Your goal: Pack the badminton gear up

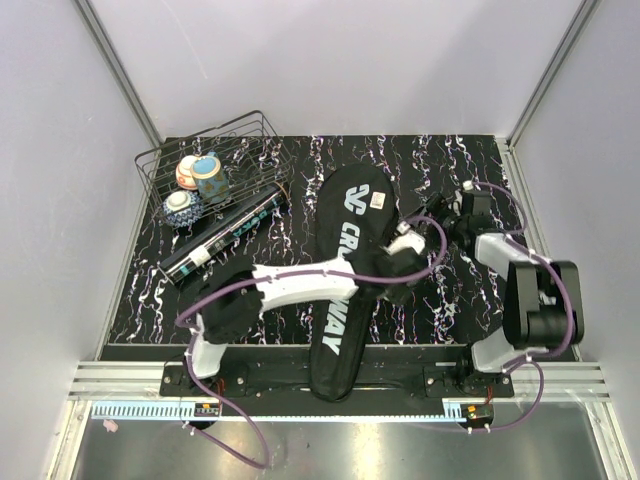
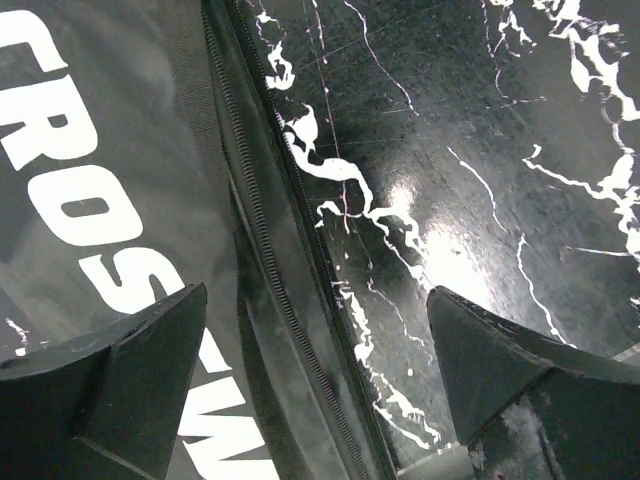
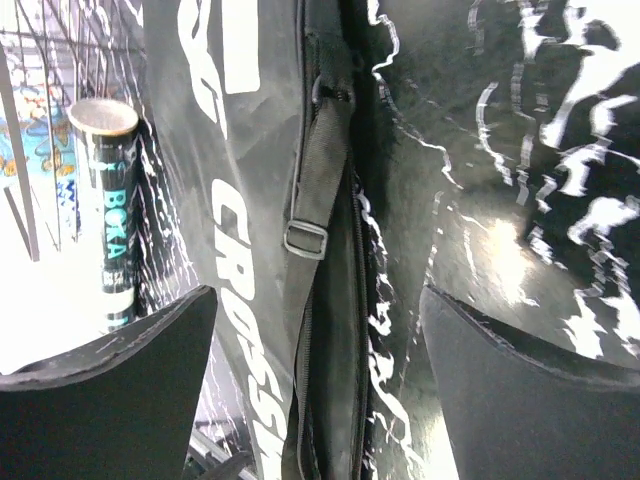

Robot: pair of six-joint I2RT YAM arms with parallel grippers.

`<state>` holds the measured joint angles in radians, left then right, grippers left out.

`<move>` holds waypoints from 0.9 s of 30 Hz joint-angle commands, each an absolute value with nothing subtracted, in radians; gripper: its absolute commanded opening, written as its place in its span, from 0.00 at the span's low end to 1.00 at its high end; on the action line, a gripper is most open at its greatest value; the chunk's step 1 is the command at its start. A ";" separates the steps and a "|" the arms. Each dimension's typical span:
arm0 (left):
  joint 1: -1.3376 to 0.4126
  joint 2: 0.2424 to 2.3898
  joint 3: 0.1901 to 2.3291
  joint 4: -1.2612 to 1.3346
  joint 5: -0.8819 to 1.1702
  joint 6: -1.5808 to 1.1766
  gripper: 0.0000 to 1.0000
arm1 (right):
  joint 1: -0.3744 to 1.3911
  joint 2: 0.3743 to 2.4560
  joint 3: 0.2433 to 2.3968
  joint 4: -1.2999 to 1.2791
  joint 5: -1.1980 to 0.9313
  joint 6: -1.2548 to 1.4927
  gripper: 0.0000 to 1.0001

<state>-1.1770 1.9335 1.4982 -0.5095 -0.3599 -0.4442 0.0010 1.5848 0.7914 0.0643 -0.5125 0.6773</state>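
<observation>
At the far left of the dark, white-veined tabletop (image 1: 420, 312) stands a black wire basket (image 1: 245, 150) with two small patterned bowls (image 1: 187, 172) and a blue mug clustered in its left part. Just in front of the basket a long black tube (image 1: 225, 235) lies on a slant, its near end pointing toward the left edge and its far end by the basket's right corner; the right wrist view shows its pale-rimmed end and teal lettering on its side. Right of the tube, about mid-tabletop, the black racket-shaped bag (image 1: 362, 200) lies flat with its wide head toward the far side and its narrow end hanging past the near edge, the white "CROSSWAY" lettering running along its length. The left arm reaches across the bag's middle to the bag's right side. There the left claw (image 2: 315, 300) hangs with its jaws spread wide and nothing between them but the bag's zippered edge (image 2: 270, 250) and bare tabletop beside it; it has hold of nothing. Further right and a little farther back, the right claw (image 3: 318, 295) is also spread wide and grips nothing; below it run the bag's right edge, a black strap (image 3: 322, 150) with a metal buckle (image 3: 305, 238) lying along that edge, and open tabletop to the right.
</observation>
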 commanded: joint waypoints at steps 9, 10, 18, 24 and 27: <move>-1.295 2.262 1.825 -0.948 -0.767 -0.541 0.85 | -0.207 1.197 0.713 -0.160 -0.339 0.696 0.92; -1.296 2.281 1.835 -0.960 -0.776 -0.549 0.81 | -0.210 1.187 0.710 -0.163 -0.339 0.696 0.91; -1.296 2.328 1.822 -0.971 -0.755 -0.566 0.51 | -0.212 1.158 0.681 -0.153 -0.370 0.696 0.92; -1.293 2.347 1.801 -0.950 -0.733 -0.543 0.23 | -0.212 1.238 0.673 -0.124 -0.452 0.678 0.92; -1.286 2.275 1.760 -0.899 -0.718 -0.514 0.00 | -0.212 1.308 0.684 -0.120 -0.521 0.658 0.92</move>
